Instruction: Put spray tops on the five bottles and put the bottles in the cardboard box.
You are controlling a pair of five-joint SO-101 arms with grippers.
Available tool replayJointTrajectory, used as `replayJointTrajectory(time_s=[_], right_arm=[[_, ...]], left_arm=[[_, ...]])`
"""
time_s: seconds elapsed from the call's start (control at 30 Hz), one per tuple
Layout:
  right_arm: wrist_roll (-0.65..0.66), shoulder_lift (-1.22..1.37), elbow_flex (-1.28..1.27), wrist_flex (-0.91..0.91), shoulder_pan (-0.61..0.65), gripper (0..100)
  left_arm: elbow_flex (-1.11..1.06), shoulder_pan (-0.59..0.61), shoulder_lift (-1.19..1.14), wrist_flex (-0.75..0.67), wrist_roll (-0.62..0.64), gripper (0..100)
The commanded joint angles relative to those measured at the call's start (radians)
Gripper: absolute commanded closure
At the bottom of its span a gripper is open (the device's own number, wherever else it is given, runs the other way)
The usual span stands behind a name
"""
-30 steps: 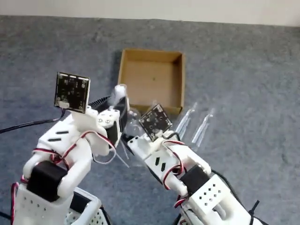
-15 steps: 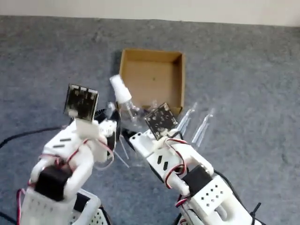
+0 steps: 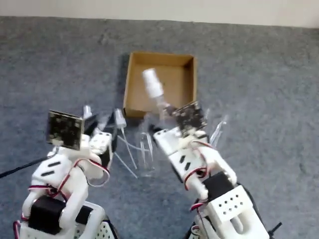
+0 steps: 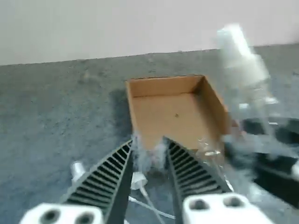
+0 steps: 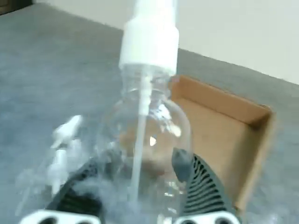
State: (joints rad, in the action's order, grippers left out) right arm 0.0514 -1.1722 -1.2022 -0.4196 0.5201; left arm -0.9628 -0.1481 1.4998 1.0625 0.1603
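1. Grey, carpet-textured table point(image 3: 65, 64): the surface is flat, mottled and short-piled. It extends across the working area as far as the back wall.
2. Pale, plain wall point(image 3: 159, 9): in the high view it forms a narrow band along the far edge of the table. It meets the table in a straight line.
3. Dark object point(image 5: 10, 3): located at the table's far edge in the right wrist view. Its identity cannot be determined.

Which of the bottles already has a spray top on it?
The bottle in the right hand, held in front of the cardboard box, wears a white spray top; the bottles on the carpet have none.
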Motion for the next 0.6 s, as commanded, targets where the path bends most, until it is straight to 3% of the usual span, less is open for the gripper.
replayJointTrajectory(time_s=[0.0, 0.17, 0.43, 0.57], right_arm=[[-0.009, -0.01, 0.041, 0.022, -0.064, 99.5], [-0.009, 0.099, 0.125, -0.05, -0.119, 99.5], [-0.06, 0.274, 0.222, -0.062, -0.134, 99.5], [-0.057, 0.248, 0.272, -0.058, -0.308, 99.5]], left_arm=[[-0.039, 0.077, -0.079, -0.11, -0.014, 84], [-0.101, 0.094, -0.228, -0.178, -0.132, 86], [-0.191, 0.148, -0.237, -0.186, -0.138, 87], [-0.229, 0.153, -0.237, -0.216, -0.138, 87]])
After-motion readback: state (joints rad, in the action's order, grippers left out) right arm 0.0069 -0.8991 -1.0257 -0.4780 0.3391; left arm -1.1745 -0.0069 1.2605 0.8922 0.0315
